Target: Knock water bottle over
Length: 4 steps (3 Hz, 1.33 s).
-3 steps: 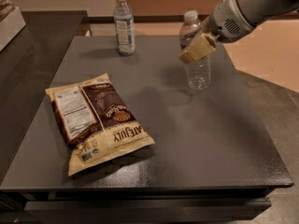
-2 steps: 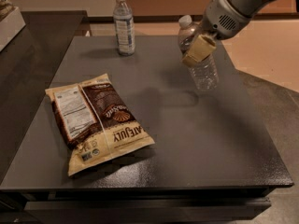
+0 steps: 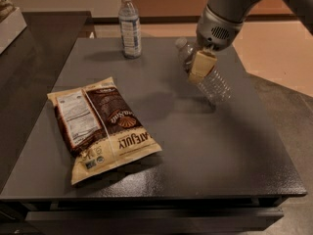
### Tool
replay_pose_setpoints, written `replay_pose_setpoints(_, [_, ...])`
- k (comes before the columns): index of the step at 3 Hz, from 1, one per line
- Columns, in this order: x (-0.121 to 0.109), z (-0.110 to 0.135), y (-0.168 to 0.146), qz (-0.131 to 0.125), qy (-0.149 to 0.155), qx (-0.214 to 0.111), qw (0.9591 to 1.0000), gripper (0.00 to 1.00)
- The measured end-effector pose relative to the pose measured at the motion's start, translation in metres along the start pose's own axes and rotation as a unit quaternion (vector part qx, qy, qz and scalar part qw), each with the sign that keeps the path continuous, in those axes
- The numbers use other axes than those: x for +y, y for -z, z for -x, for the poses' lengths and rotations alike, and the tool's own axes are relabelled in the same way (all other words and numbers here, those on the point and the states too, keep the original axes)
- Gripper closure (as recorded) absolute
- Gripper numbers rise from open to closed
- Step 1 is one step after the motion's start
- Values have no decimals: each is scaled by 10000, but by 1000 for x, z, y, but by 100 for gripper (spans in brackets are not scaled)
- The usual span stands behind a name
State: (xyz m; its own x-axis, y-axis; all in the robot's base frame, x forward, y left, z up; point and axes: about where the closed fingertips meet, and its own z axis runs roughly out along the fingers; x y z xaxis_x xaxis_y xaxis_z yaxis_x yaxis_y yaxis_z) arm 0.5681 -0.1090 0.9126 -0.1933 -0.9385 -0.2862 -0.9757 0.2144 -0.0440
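Note:
The water bottle (image 3: 216,86), short and clear, is tilted steeply on the dark table (image 3: 220,151), right of centre. Its cap end points up and to the left, and its base is low on the right. My gripper (image 3: 201,66) hangs from the grey arm that comes in from the top right. Its tan fingers are partly open, pressed against the bottle's upper middle, and they cover the label band there. They hold the bottle.
A taller slim bottle (image 3: 129,26) with a pale label stands upright at the back of the table. A brown and cream snack bag (image 3: 100,126) lies flat at the front left. The table's right edge is close to the tilted bottle.
My gripper has turned with the bottle's upper part between its fingers. The bottle has gone from upright to steeply tilted, with its cap moved left and its base swung right.

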Motion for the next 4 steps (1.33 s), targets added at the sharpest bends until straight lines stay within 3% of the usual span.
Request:
replay_pose_setpoints(2, [2,6,-31,195,246,504,9982,36])
replay_pose_setpoints(3, [-1,8,-33,142,251,464,9985,13])
replay_pose_setpoints(4, [-4,11,-34,101,258,430,9987,0])
